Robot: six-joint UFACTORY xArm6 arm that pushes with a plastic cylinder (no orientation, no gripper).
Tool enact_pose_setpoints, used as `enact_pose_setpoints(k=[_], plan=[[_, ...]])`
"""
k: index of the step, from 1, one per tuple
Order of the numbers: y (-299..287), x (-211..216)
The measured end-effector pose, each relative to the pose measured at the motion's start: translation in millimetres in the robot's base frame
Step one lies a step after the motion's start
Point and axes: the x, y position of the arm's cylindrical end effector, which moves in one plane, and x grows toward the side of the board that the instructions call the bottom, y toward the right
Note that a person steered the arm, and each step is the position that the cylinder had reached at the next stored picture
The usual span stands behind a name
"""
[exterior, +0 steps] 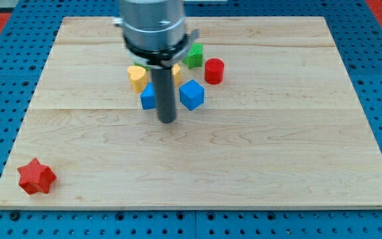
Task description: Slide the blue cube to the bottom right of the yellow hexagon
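My tip [168,121] rests on the board just below the cluster of blocks. A blue cube [192,94] sits up and to the right of the tip. Another blue block [148,97] sits just left of the rod, partly hidden by it; its shape is unclear. A yellow block [136,77], a heart as far as I can tell, lies above that blue block. A second yellow block [176,73] peeks out right of the rod, mostly hidden.
A green block [193,56] and a red cylinder [214,70] sit at the cluster's upper right. A red star [36,176] lies near the board's bottom left corner. The wooden board [277,166] sits on a blue pegboard.
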Motion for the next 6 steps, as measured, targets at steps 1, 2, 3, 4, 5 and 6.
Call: enact_pose_setpoints(k=[1, 2, 3, 4, 5, 6], plan=[[34.6, -16.7], [37.0, -49.1], [40.2, 16.9], [-25.4, 65.2], [-123.0, 122.7], [-179.0, 156.1]])
